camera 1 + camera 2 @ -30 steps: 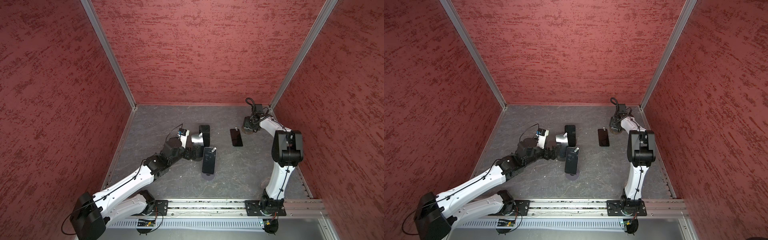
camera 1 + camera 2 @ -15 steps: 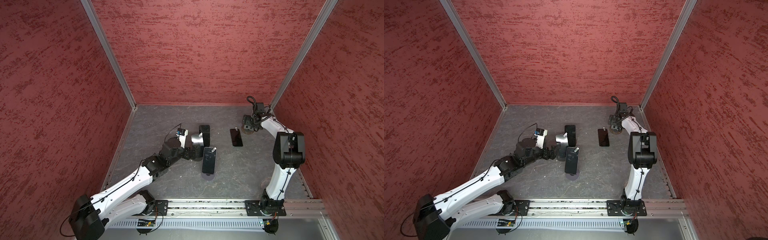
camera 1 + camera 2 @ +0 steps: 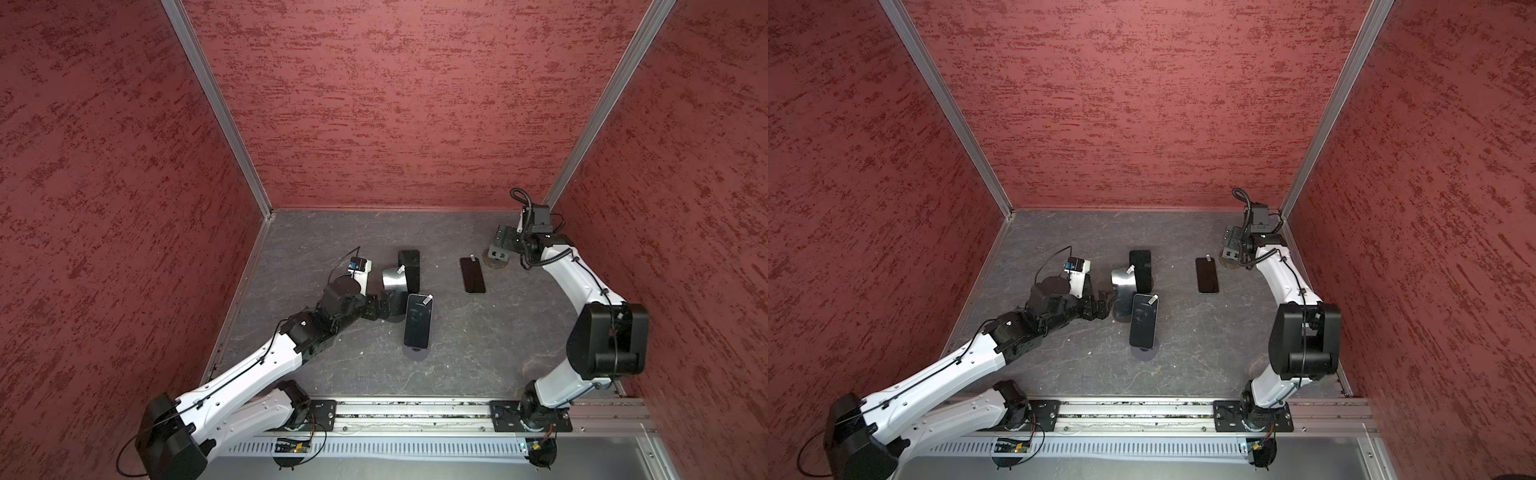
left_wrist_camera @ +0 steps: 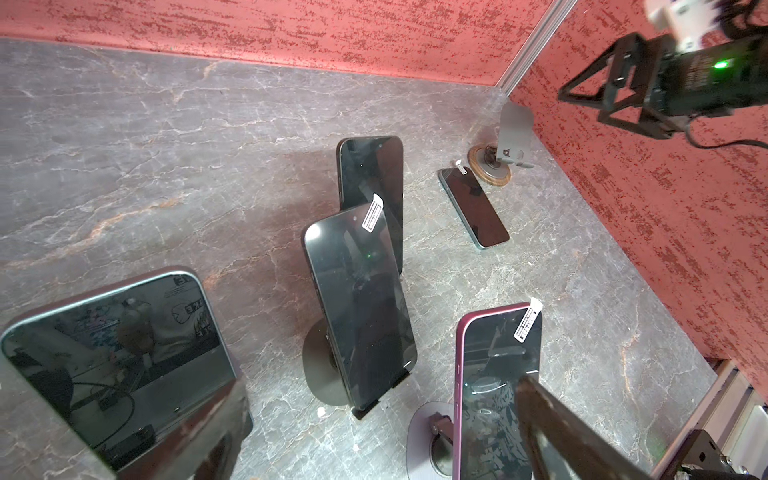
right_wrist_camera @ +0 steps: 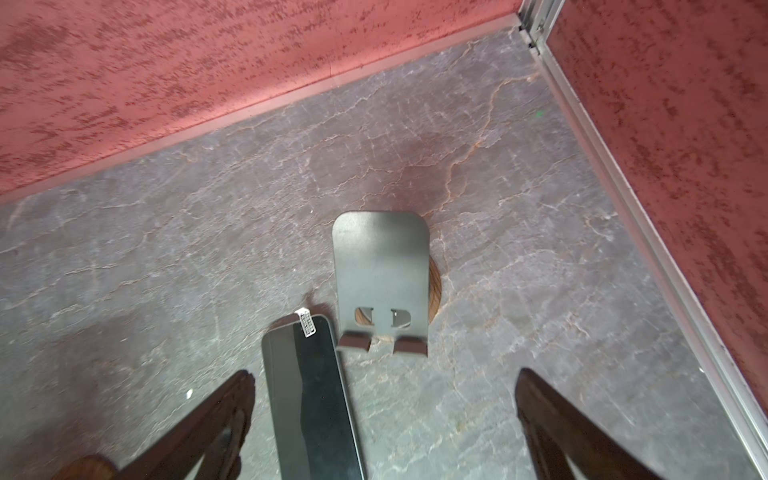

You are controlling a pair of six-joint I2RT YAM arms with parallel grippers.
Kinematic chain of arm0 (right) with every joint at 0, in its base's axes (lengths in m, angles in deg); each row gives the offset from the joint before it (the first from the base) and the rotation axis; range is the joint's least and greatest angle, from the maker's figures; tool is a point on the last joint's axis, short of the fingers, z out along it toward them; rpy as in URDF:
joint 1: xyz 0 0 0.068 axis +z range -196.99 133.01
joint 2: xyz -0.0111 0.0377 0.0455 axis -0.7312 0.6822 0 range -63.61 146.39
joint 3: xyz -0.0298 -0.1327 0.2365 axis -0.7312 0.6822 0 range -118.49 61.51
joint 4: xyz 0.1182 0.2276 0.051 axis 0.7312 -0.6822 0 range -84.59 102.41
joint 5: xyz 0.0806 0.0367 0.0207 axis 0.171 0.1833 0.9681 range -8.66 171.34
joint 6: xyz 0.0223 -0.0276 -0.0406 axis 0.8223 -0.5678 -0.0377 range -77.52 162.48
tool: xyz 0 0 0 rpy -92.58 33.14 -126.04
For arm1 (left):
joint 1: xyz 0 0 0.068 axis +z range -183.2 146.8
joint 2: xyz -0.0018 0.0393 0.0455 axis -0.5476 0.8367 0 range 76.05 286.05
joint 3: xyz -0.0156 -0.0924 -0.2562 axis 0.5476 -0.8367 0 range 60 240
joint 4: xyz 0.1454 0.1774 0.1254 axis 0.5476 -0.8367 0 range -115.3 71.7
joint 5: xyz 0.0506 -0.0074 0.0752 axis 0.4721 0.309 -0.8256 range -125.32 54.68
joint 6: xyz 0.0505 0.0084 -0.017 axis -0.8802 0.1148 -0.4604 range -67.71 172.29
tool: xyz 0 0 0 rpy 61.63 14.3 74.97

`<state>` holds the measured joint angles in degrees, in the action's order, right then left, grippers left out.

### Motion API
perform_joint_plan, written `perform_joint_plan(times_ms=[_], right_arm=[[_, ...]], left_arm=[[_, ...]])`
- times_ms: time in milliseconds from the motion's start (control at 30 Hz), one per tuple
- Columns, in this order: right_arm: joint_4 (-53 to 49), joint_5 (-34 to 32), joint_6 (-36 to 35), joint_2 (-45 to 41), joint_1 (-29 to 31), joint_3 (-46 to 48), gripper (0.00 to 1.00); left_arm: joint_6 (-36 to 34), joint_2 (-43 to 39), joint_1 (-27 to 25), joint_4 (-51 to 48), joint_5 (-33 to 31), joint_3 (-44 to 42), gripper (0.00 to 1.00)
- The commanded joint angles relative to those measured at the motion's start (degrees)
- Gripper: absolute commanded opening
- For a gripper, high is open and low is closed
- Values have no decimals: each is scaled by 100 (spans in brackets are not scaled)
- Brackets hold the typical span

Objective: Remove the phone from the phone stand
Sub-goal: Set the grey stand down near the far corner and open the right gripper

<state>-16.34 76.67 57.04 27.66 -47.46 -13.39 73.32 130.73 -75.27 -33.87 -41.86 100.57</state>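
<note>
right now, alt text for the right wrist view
An empty grey phone stand on a wooden base stands on the stone-grey floor. A dark phone lies flat beside it, with the right tool open in the foreground.

Just blotchy red walls (image 3: 374,104), silver corner posts (image 3: 216,108), a grey marbled floor (image 3: 478,353) and a metal rail (image 3: 415,411) up front.

flat phone (image 5: 308,399) runs off the frame's edge; purple phone (image 4: 496,374) too.
</note>
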Motion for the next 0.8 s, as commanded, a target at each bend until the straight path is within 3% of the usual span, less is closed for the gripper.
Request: perform_joint_plan(times_ms=[0, 333, 767], right_arm=[[-162, -22, 146, -415, 198, 184, 99], [-401, -110, 362, -1468, 896, 812, 99], [-719, -392, 819, -1958, 2330, 1085, 99]], left_arm=[[62, -53, -42, -215, -105, 160, 99], [179, -198, -170, -638, -276, 131, 100], [313, -583, -254, -813, -277, -181, 99]])
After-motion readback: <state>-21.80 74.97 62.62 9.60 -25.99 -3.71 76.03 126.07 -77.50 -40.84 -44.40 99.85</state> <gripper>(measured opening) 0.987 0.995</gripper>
